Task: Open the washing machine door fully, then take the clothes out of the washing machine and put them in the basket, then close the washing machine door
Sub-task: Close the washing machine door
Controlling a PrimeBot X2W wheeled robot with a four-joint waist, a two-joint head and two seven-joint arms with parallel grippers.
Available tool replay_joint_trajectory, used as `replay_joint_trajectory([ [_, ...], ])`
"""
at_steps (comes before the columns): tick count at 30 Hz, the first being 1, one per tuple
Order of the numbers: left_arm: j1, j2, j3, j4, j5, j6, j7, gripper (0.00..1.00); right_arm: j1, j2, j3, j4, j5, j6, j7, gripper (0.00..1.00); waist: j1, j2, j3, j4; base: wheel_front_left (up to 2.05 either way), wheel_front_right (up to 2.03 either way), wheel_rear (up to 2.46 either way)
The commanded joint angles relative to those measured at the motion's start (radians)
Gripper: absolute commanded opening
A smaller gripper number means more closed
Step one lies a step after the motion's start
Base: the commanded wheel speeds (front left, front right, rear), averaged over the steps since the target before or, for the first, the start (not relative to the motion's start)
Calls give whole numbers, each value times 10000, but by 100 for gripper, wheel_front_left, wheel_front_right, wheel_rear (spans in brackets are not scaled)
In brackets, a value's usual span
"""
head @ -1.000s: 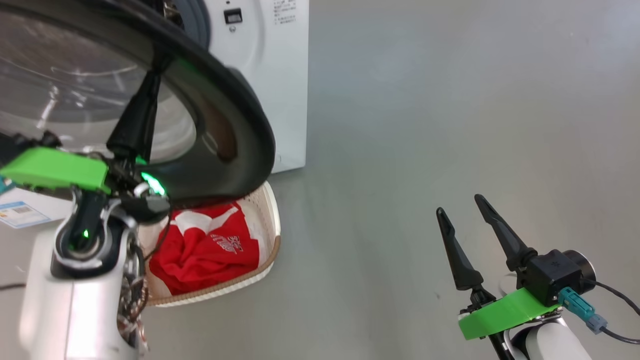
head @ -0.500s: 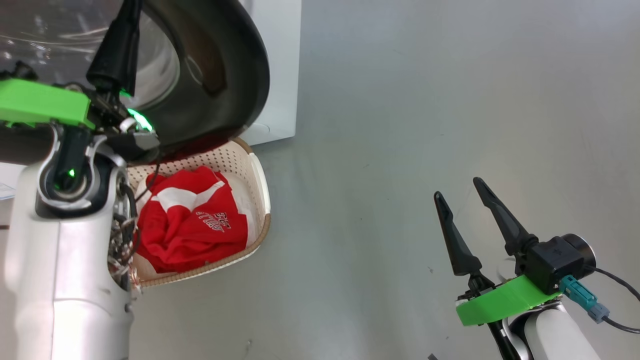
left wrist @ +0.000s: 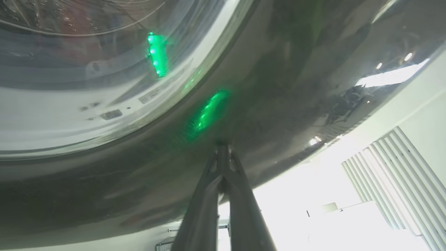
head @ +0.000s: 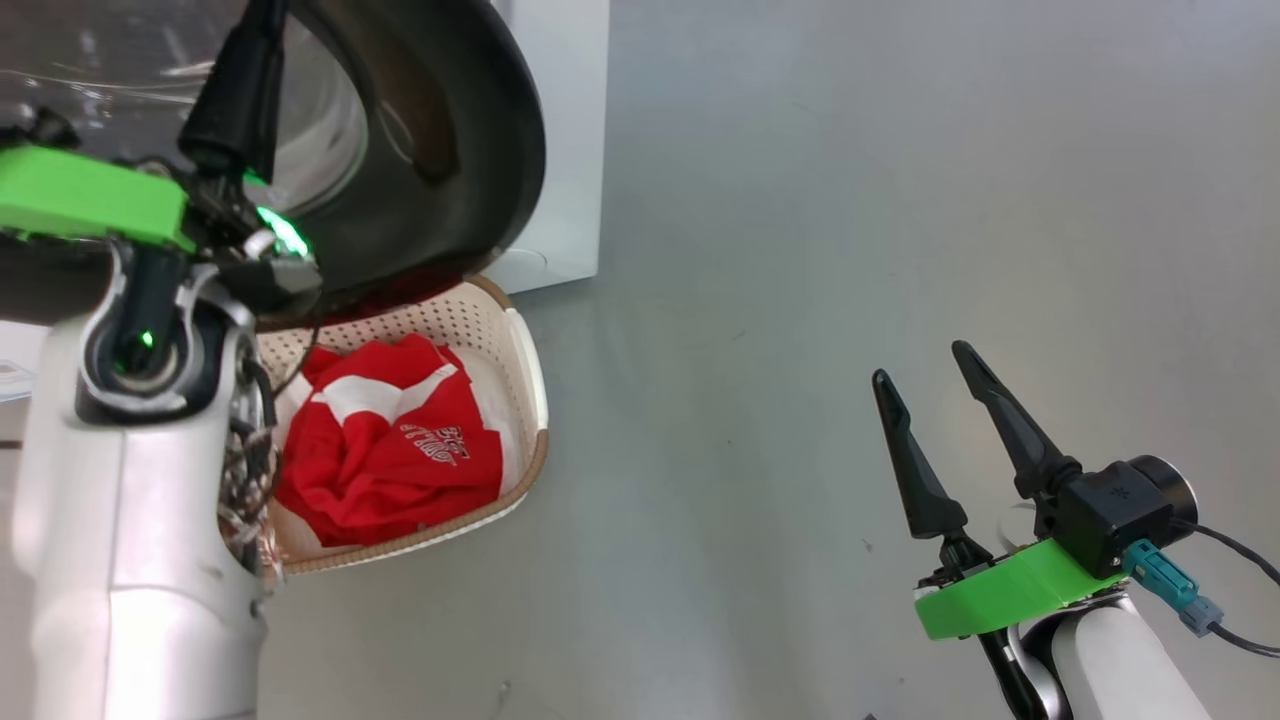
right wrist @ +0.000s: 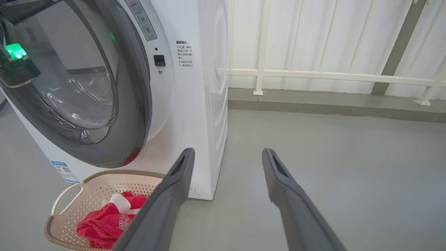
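Note:
The washing machine door (head: 450,150) has a glossy black rim and a glass bowl, and it stands close to the front of the white washing machine (head: 565,140). My left gripper (head: 265,15) is shut, with its tips (left wrist: 223,146) pressed against the black rim (left wrist: 278,87) and nothing between them. Red and white clothes (head: 390,450) lie in the cream basket (head: 530,400) on the floor below the door. My right gripper (head: 920,363) hangs open and empty over bare floor, well to the right. The right wrist view shows the right gripper (right wrist: 228,151), door (right wrist: 136,104), machine (right wrist: 195,122), basket (right wrist: 66,195) and clothes (right wrist: 101,225).
Grey floor (head: 850,200) stretches to the right of the machine. A white railing (right wrist: 313,75) with pale slats runs behind it. A blue label (right wrist: 64,171) sits at the machine's lower corner. A cable (head: 1235,560) trails from my right wrist.
The head camera has shifted. My left gripper and the door rim now sit closer to the machine's front, and more of the basket shows. The right gripper holds about the same place.

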Motion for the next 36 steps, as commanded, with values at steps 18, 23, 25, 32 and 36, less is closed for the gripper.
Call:
replay_joint_trajectory([
  [18, 3785, 847, -471, -3717, 1834, -399, -360, 100, 47, -60, 143, -16, -92, 60, -63, 100, 0, 0, -969, 1379, 0, 0, 0],
  [23, 4920, 1493, -863, -4864, 4055, -437, -1515, 100, 99, -60, 107, -3, -102, 60, -63, 100, 0, 0, -1188, 1618, 0, 0, 0],
  [25, 5366, 1851, -1097, -5136, 5411, -427, -2129, 100, 109, -60, 52, -41, -78, 60, -63, 100, 0, 0, -1271, 1674, 0, 0, 0],
  [32, 6605, 2257, -1508, -5757, 8567, 294, -3935, 100, 258, -60, -128, -122, 19, 60, -63, 100, 0, 0, -1657, 1775, 0, 0, 0],
  [36, 7167, 2443, -1620, -6061, 9878, 886, -4559, 100, 379, -60, -268, -168, 174, 60, -63, 100, 0, 0, -1863, 1782, 0, 0, 0],
])
